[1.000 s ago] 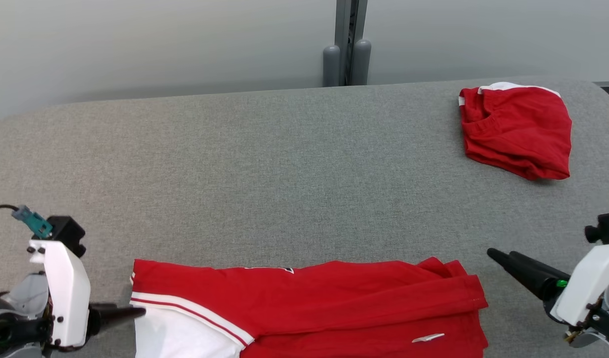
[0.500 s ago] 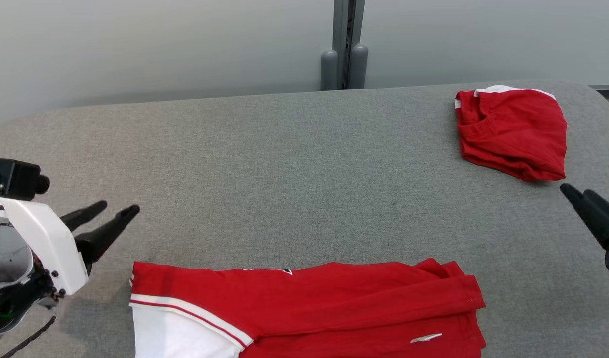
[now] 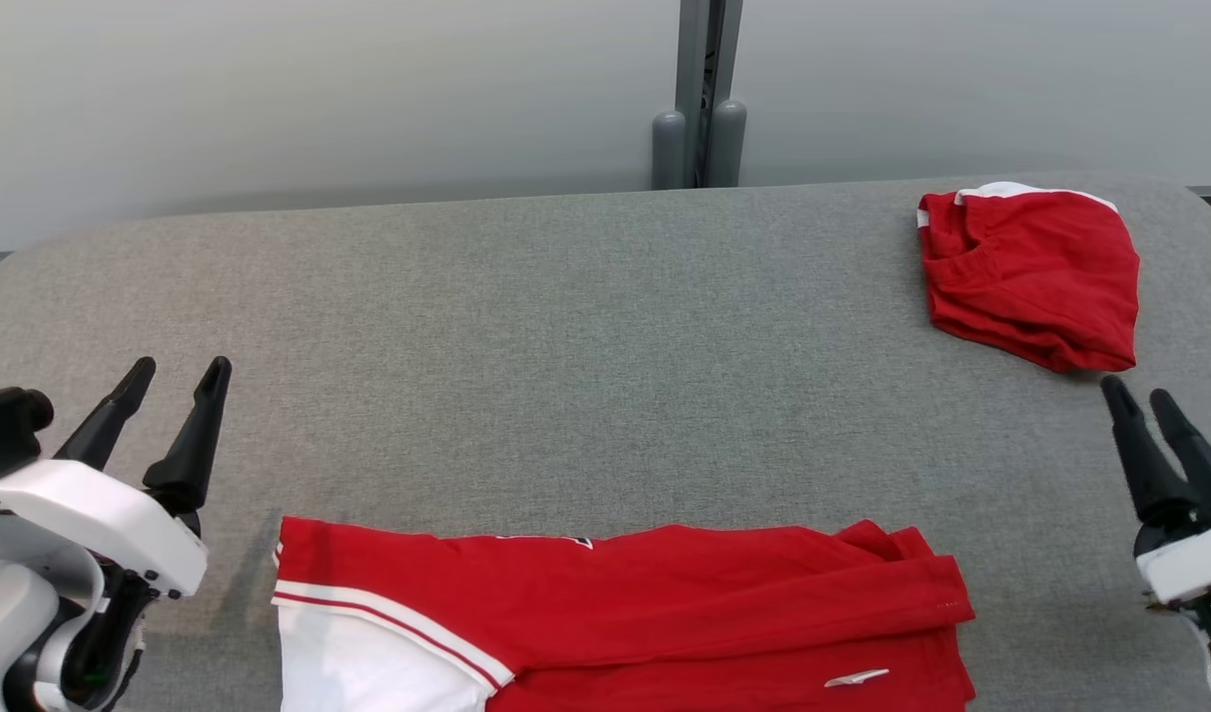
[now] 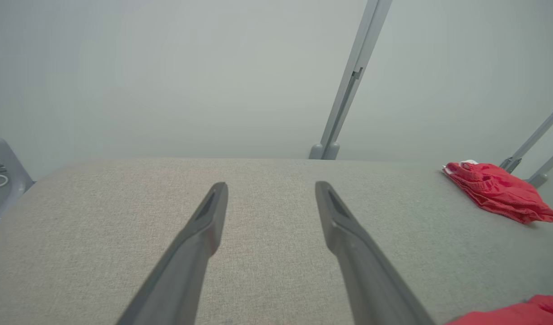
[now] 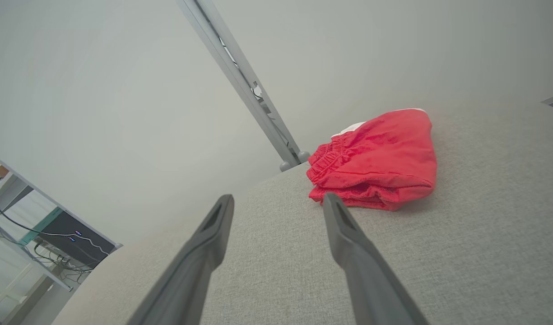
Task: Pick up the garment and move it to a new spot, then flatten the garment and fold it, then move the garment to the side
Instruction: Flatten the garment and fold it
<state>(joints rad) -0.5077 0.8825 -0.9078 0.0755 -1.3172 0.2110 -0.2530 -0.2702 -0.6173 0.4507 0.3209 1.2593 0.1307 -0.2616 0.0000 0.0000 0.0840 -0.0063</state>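
A red garment with a white panel and white stripes lies folded lengthwise along the front edge of the grey padded table; its corner shows in the left wrist view. My left gripper hovers open to the left of the garment and a little beyond it, fingers pointing away, with nothing between them. My right gripper is open and empty off the garment's right end, near the table's right edge.
A second red garment, bunched and folded small, lies at the back right corner, just beyond the right gripper. A grey post rises behind the table against a pale wall.
Both grippers have let go of nothing visible; they swung from pointing inward at the garment's ends to pointing away over the table. The head camera has shifted slightly.
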